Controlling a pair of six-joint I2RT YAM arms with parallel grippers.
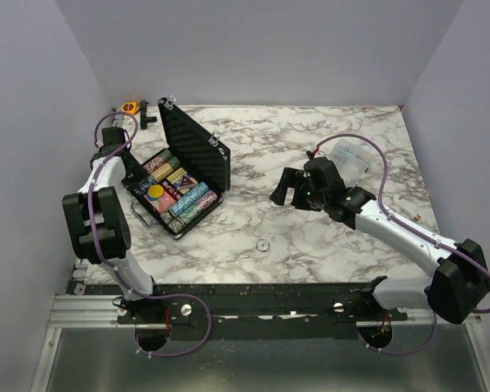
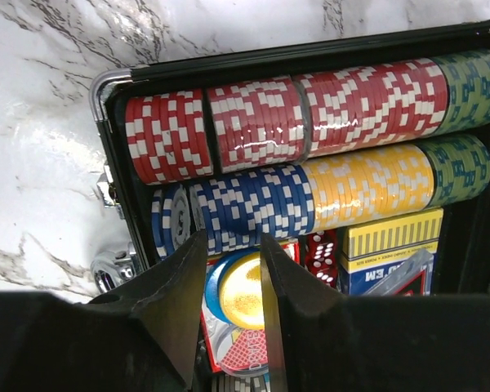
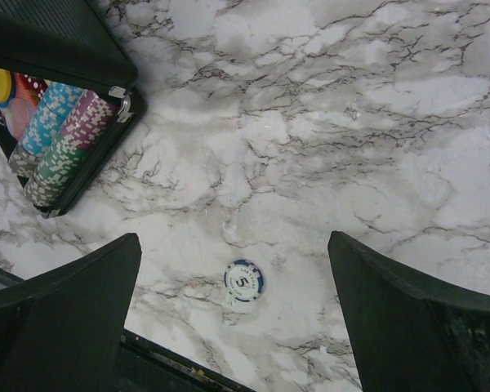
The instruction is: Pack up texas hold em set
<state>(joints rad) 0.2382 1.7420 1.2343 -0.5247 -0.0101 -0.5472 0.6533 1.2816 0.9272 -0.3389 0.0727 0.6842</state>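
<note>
The black hinged case (image 1: 214, 160) stands open at the left of the table, its lid upright. In the left wrist view it holds rows of red, blue, yellow and green chips (image 2: 286, 126), card decks (image 2: 392, 245) and red dice. A yellow disc (image 2: 238, 290) lies on a blue disc on a red deck. My left gripper (image 2: 233, 241) hovers over the yellow disc, fingers slightly apart and empty; it also shows in the top view (image 1: 133, 173). My right gripper (image 3: 233, 241) is wide open above a loose white-and-blue "5" chip (image 3: 244, 281) on the marble (image 1: 263, 244).
A clear plastic bag (image 1: 351, 155) lies at the back right behind my right gripper (image 1: 287, 196). An orange tape roll (image 1: 131, 107) sits at the back left corner. The case's corner and chip rows (image 3: 57, 139) show at the right wrist view's upper left. Grey walls enclose the table.
</note>
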